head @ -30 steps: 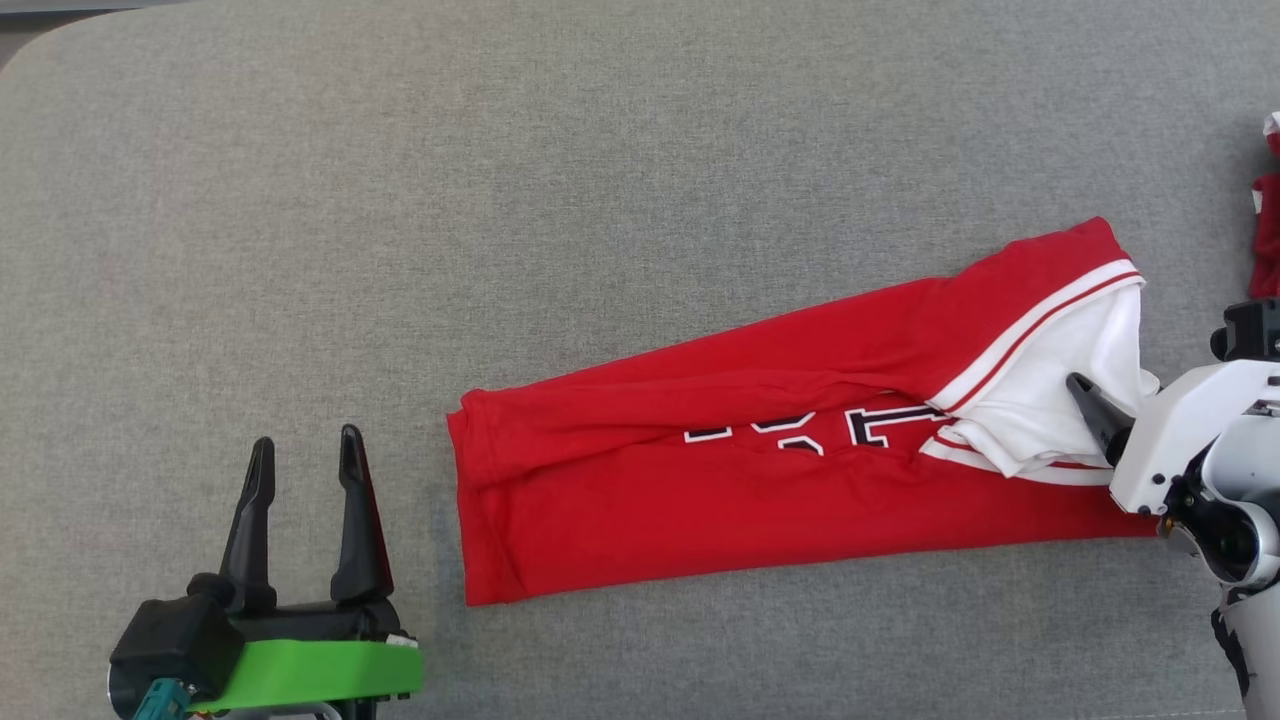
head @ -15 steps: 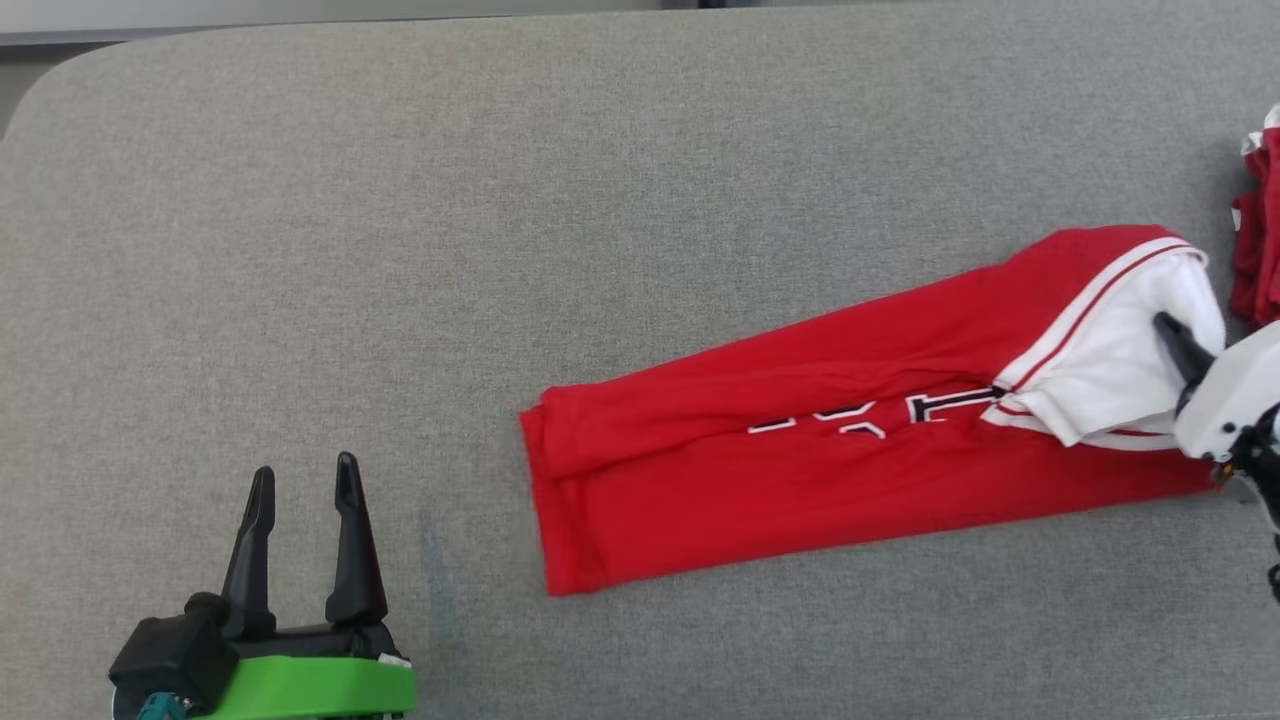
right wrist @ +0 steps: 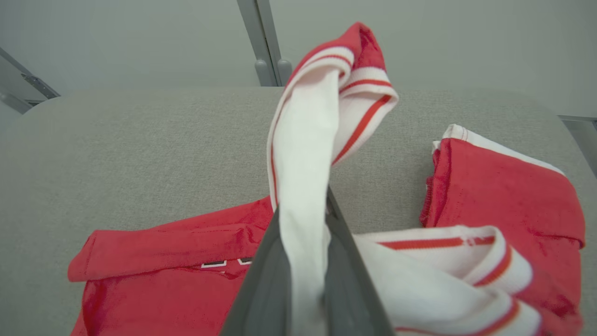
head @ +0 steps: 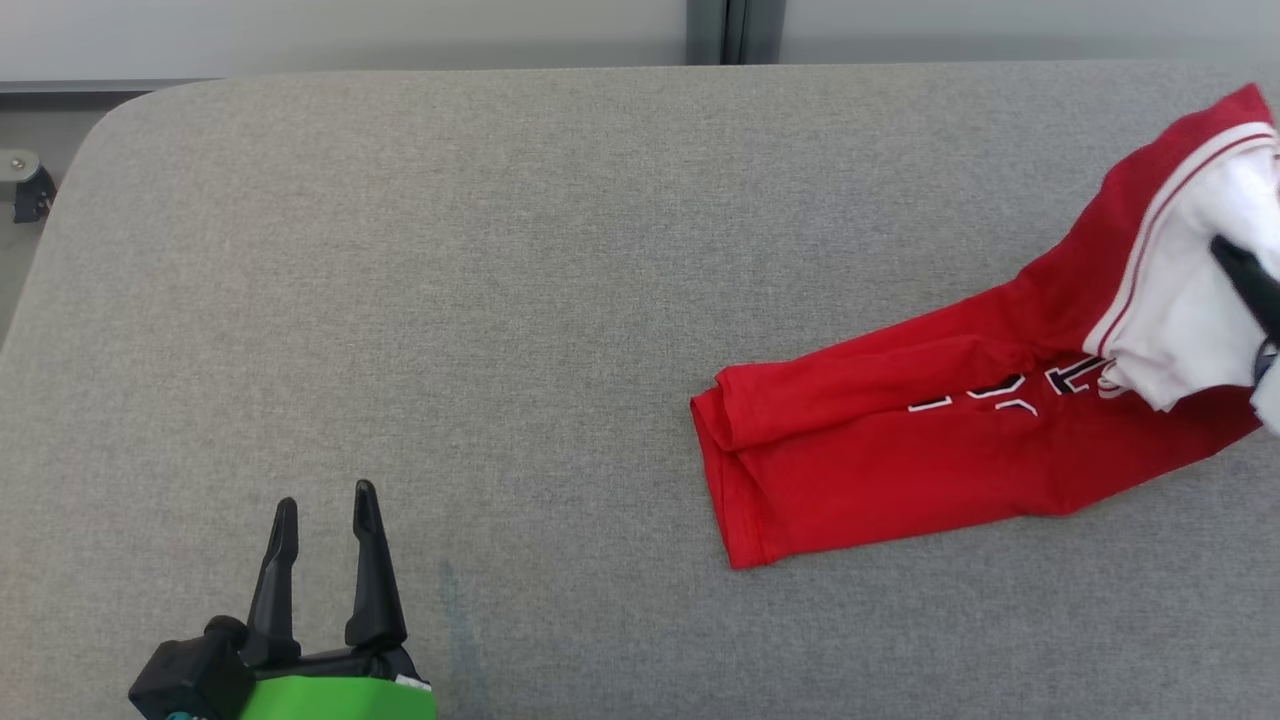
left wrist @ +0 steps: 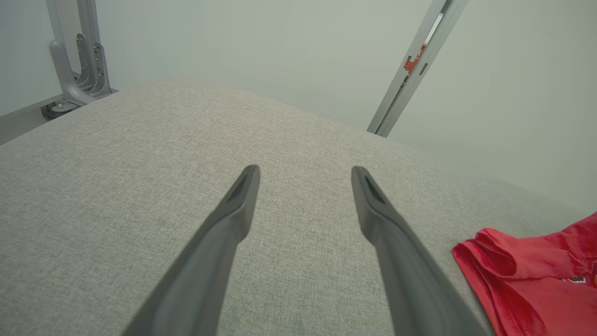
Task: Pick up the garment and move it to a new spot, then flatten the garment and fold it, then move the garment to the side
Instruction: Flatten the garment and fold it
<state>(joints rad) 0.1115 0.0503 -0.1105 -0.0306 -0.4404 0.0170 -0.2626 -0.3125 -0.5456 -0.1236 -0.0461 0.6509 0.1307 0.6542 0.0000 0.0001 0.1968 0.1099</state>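
Observation:
The garment (head: 900, 460) is a red jersey with a white, red-striped end and dark lettering, lying folded lengthwise on the grey padded table (head: 500, 250) at the right. My right gripper (head: 1225, 255) is at the picture's right edge, shut on the white end, which is lifted off the table. In the right wrist view the right gripper (right wrist: 322, 210) pinches the white cloth, and the red body of the garment (right wrist: 163, 280) trails below left. My left gripper (head: 322, 495) stands open and holding nothing at the lower left, well apart from the garment. Its fingers (left wrist: 233, 210) frame bare table, with the garment's red end (left wrist: 527, 280) at lower right.
A second red cloth with white trim (right wrist: 503, 196) lies on the table just right of the held end. The table's rounded far-left corner (head: 110, 110) and back edge border a pale wall with a grey post (head: 725, 30). A metal bracket (left wrist: 79, 70) stands beyond the far corner.
The head camera has shifted. My right gripper has shut on the white end, lifted it and pulled the garment to the right. The left gripper has stayed open and in place.

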